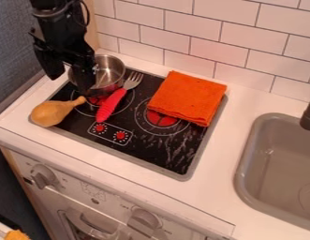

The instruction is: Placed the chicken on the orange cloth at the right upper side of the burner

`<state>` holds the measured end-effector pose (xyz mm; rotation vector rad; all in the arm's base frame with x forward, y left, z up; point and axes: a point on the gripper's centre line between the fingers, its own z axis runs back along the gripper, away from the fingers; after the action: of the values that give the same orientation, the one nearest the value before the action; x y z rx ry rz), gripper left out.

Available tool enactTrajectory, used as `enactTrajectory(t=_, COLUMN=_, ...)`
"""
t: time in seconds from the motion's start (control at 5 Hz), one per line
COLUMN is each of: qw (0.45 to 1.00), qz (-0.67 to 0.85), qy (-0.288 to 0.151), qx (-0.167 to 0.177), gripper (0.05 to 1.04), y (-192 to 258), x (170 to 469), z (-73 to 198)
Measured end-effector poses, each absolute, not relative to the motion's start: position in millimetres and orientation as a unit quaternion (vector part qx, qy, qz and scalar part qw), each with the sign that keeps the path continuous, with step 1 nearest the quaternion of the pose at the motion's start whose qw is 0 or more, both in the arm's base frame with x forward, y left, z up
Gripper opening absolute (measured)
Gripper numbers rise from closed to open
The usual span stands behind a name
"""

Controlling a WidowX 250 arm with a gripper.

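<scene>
The black gripper (70,84) hangs at the upper left, in front of the pot's left side and above the drumstick's narrow end. Its two fingers are spread, with nothing held between them. The tan toy chicken drumstick (49,113) lies at the left front corner of the stovetop, its thick end to the left and its thin end towards the pot. A folded orange cloth (187,97) lies flat over the right upper part of the black burner plate (154,152), partly covering the right burner ring.
A metal pot (111,71) stands at the back left of the stove, partly behind the gripper. A fork with a red handle (111,105) leans against its right side. The grey sink (279,164) and its dark faucet (309,117) are at the right; a tiled wall (204,30) rises behind.
</scene>
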<state>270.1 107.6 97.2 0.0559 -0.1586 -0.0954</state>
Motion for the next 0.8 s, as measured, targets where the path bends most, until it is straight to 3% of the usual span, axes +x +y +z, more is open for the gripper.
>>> enactTrajectory(t=0.4, qw=0.993, qz=-0.086, qy=-0.076, qx=-0.004, gripper=0.999, y=122.6, x=260.3, z=92.9)
enactTrajectory(t=0.8, qw=0.993, qz=-0.087, qy=-0.079, qx=-0.008, gripper=0.999, y=151.1, x=279.4, z=83.2)
